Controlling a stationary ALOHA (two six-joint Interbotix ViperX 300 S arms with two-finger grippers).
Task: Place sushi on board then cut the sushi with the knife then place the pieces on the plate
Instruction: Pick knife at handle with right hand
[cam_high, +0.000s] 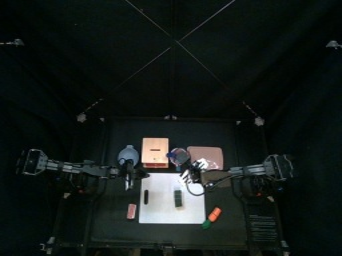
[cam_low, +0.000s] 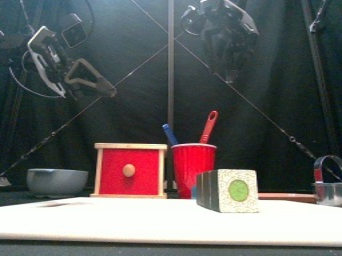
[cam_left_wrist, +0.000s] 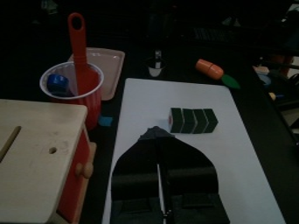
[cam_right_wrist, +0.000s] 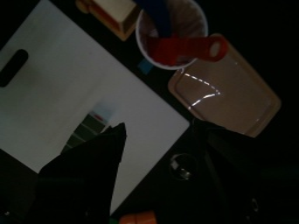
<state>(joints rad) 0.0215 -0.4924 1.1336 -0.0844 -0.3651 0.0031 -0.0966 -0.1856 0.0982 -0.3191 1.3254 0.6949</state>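
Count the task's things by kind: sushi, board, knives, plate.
sushi roll: 1
board: 1
knives: 2, the red knife and the blue knife, both in the cup
tray: 1
Total: 5

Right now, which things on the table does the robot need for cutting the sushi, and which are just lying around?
For the job: sushi roll, white board, red knife and blue knife in the red cup, pink tray.
Just lying about: wooden box, blue-grey bowl, orange toy.
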